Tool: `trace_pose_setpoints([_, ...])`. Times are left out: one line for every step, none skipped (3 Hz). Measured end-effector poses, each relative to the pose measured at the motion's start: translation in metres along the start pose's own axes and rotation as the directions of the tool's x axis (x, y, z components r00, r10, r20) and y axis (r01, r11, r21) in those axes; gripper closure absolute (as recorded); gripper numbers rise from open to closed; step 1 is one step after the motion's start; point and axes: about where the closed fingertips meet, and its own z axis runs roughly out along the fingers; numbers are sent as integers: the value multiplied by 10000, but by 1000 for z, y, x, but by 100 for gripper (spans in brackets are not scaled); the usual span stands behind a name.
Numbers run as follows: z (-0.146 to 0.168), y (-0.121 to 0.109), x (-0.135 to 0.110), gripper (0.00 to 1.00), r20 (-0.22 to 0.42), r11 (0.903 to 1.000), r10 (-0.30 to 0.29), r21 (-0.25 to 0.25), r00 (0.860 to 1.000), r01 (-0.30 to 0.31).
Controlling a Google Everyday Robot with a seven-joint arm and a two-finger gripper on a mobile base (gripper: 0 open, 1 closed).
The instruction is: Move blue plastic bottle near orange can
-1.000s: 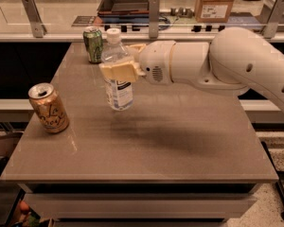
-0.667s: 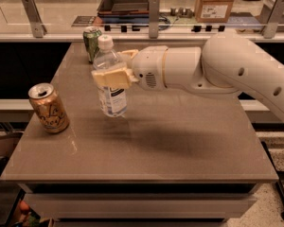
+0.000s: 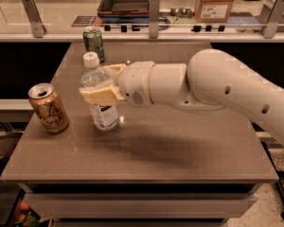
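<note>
Transport step, approx. at its end: we see the gripper [image 3: 102, 92] with fingers clamped on the blue plastic bottle [image 3: 105, 116], slightly tilted, near the orange can [image 3: 48, 109], not touching. Next move, in our judgement: set it upright on the table [image 3: 189, 150], then release w/o tipping.

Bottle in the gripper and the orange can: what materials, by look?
The blue plastic bottle: clear see-through plastic, glossy; white cap, likely plastic too. The gripper is shut on it, right of the orange can. That can: probably aluminium, shiny orange-gold print, bare silver top.
</note>
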Motion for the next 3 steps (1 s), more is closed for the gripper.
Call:
trace_pose_setpoints([12, 22, 11, 100, -93, 9990, -435, -143, 9990, 433])
trace_pose_setpoints([12, 22, 8, 82, -97, 9989, -454, -151, 9989, 452])
trace_pose_setpoints([11, 22, 7, 59, -97, 9989, -454, -151, 9989, 453])
